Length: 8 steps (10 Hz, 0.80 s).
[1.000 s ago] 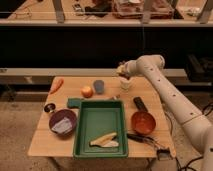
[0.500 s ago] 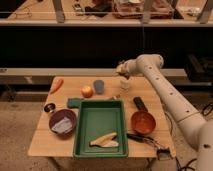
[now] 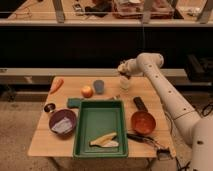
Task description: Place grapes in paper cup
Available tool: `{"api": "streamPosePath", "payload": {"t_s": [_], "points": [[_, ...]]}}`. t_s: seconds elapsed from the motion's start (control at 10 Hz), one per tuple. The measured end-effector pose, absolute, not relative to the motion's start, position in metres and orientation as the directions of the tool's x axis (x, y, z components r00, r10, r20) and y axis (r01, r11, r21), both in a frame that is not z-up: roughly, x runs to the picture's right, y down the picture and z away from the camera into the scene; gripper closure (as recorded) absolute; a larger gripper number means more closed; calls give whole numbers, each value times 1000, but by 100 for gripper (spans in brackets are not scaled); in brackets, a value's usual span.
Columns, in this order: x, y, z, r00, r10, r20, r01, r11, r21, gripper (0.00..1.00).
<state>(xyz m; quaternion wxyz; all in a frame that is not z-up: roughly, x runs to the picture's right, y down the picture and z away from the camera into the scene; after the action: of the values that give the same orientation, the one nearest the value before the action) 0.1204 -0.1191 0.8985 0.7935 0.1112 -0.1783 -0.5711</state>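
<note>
The table (image 3: 42,142) looks like pale, matt wood. The green tray (image 3: 97,120) looks like smooth plastic with a faint sheen. The arm (image 3: 167,95) has a smooth off-white shell (plastic, by the look), ending in the gripper (image 3: 124,71) just above the matt whitish paper cup (image 3: 124,84). The orange-brown bowl (image 3: 143,123) looks glossy.

Gripper (image 3: 123,70) over paper cup (image 3: 124,83), v. blurred

The place reads as a robotics lab, not a home. A small wooden table (image 3: 44,142) holding a green tray (image 3: 97,120) and assorted items stands on speckled hard flooring (image 3: 17,130). A long dark workbench (image 3: 75,47) topped with clutter runs behind the table, and the robot's gripper (image 3: 124,70) hangs over the table's far edge.
</note>
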Motion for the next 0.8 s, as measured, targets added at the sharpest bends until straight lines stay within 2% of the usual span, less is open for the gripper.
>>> {"api": "streamPosePath", "payload": {"t_s": [0.1, 0.4, 0.8], "points": [[123, -119, 902, 295, -940, 170, 863, 339, 375, 49], [130, -118, 907, 330, -918, 218, 840, 391, 376, 22], [128, -114, 908, 351, -890, 292, 802, 447, 396, 20]]}}
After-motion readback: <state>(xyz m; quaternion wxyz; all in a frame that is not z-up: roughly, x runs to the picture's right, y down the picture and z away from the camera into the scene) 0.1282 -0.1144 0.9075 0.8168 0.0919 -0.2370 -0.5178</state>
